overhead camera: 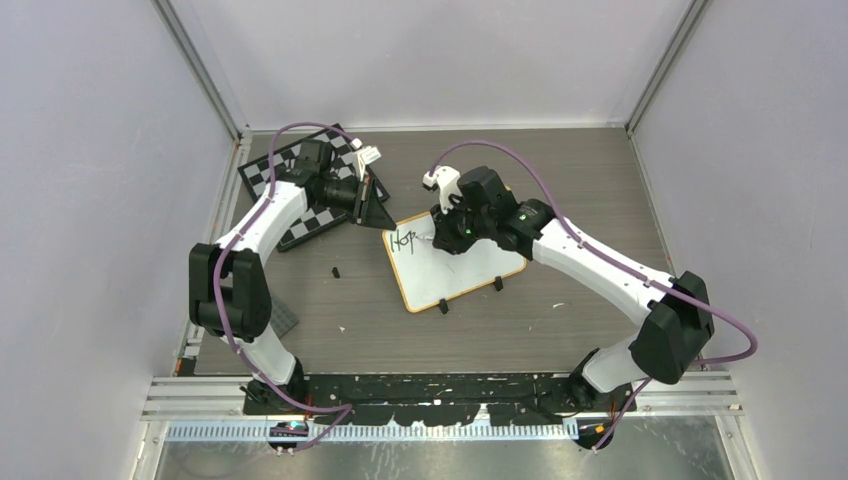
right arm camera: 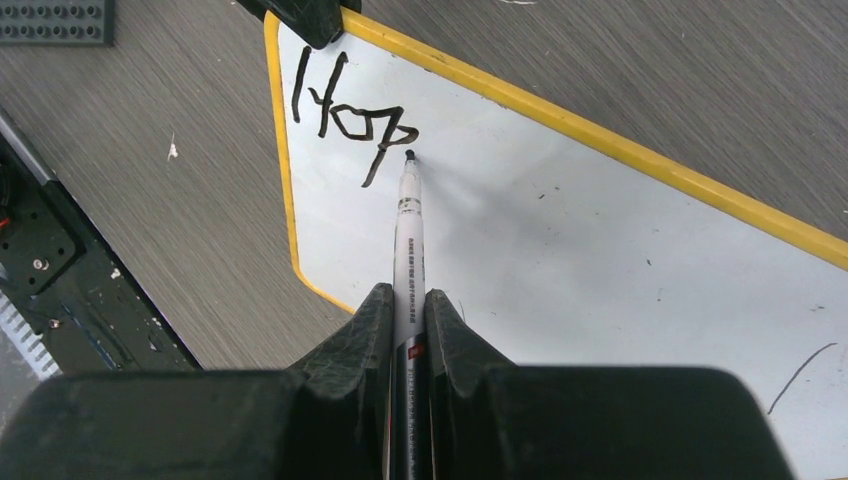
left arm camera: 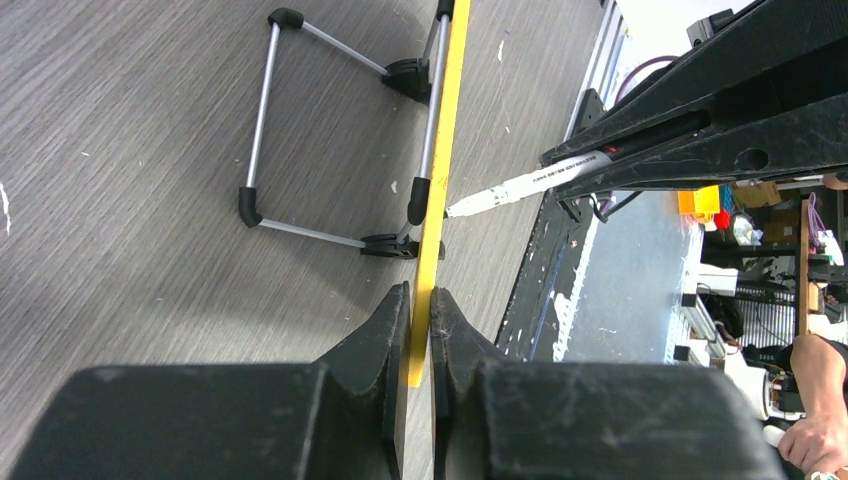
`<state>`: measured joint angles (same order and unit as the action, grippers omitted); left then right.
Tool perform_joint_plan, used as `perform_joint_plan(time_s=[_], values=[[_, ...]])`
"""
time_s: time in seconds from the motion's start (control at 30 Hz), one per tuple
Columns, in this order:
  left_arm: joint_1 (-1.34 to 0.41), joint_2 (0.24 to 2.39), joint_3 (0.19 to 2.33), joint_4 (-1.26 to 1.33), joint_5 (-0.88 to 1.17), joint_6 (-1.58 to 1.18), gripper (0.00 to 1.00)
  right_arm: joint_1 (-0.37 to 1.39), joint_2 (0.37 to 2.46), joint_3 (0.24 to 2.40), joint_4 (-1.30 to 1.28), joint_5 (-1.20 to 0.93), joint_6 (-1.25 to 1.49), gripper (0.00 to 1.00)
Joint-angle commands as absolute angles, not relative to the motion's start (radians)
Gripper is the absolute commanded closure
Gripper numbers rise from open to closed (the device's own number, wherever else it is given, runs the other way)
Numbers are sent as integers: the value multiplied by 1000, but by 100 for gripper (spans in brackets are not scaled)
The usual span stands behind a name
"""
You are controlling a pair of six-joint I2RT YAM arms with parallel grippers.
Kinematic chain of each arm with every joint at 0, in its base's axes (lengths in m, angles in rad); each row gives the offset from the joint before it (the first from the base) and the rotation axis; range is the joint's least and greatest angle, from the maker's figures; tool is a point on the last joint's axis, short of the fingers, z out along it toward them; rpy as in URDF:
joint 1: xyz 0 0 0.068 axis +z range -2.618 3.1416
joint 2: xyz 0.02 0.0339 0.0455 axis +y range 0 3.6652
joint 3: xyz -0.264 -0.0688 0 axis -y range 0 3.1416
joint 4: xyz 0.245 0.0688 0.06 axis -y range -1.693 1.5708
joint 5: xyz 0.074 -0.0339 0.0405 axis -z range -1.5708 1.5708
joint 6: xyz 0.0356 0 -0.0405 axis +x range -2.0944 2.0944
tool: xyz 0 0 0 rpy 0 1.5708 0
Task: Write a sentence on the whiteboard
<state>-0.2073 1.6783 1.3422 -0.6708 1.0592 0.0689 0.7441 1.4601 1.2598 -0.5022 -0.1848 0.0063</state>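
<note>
- whiteboard [overhead camera: 460, 270]: mid-table [overhead camera: 560, 180], skewed to the table edge, two clip feet [overhead camera: 443, 307] on its near side. Left wrist view shows a wire stand [left arm camera: 330, 150] clipped to it, so it's propped, not lying dead flat. I can't judge how steep.
- right gripper [right arm camera: 408, 300]: fingers pressed onto the marker [right arm camera: 408, 230] barrel, pinching it well back from the nib. Tip is touching the board just right of the "p" tail.
- Risk: that much marker ahead of the fingers means a hard press could rotate it in the grip or slide it back. Result would be wobbly strokes or the tip lifting off.
- lettering [right arm camera: 345, 115]: reads "Hop" at the board's left corner. The rest is blank apart from a thin stray stroke [right arm camera: 800, 375] far along. I'd call the sentence barely started.
- Risk: the letters are large and slant downhill, so the line could run out of room.
- left gripper [left arm camera: 420, 300]: closed on the yellow rim at that left corner, acting as the clamp.
- Risk: there's only one hold point, on a thin edge. Side load from the marker could pivot the board about it or skid the feet, smearing letters.
- chessboard [overhead camera: 303, 228]: beyond, under the left arm, apart from the whiteboard and not involved.
</note>
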Motion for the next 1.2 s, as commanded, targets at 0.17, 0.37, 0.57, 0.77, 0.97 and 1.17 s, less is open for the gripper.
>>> perform_joint_plan(time_s=[0.17,0.37,0.57,0.77,0.97,1.17], values=[[-223,1699,1358,-683,1032,86,100,719,1448,1268,-475,-104,13,100],[-223,1699,1356,-682,1031,88,100,695,1424,1268,-476,-97,14,100],[-223,1705,1361,-683,1034,88,100,693,1428,1282,-476,-102,16,100],[-223,1707,1360,-680,1036,88,100,694,1445,1299,-473,-125,24,100],[-222,1707,1357,-681,1034,89,100,700,1457,1308,-464,-142,33,100],[-223,1707,1357,-678,1035,90,100,709,1463,1316,-459,-146,35,100]])
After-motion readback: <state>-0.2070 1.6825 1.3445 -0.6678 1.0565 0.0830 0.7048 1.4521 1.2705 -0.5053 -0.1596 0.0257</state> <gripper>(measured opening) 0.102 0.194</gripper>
